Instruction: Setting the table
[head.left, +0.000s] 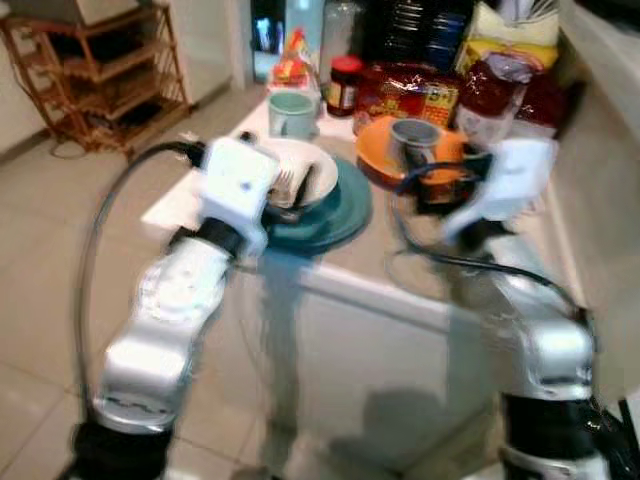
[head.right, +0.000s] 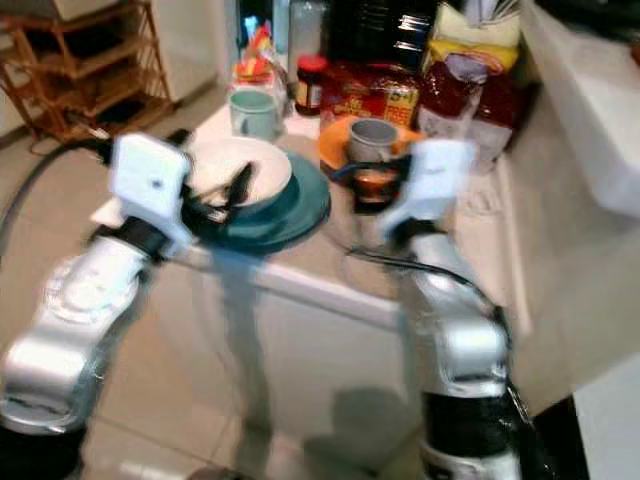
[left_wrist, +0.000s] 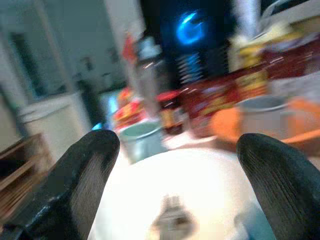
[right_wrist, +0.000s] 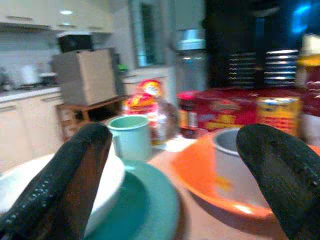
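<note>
A white plate (head.left: 322, 172) rests on a teal plate (head.left: 345, 215) near the table's front edge, with a fork (left_wrist: 172, 217) lying on it. My left gripper (head.left: 293, 190) hovers over the white plate's near side, its fingers (left_wrist: 95, 165) spread open and holding nothing. To the right, an orange plate (head.left: 375, 145) carries a grey cup (head.left: 413, 138). My right gripper (head.left: 435, 185) is open just in front of the orange plate, and its wrist view looks at the grey cup (right_wrist: 230, 150). A mint mug (head.left: 291, 113) stands behind the plates.
A red-lidded jar (head.left: 343, 82), red snack packs (head.left: 410, 95) and bags crowd the back of the white table (head.left: 380, 290). A wicker shelf (head.left: 100, 70) stands on the tiled floor at the far left. A pale counter (head.left: 600, 60) runs along the right.
</note>
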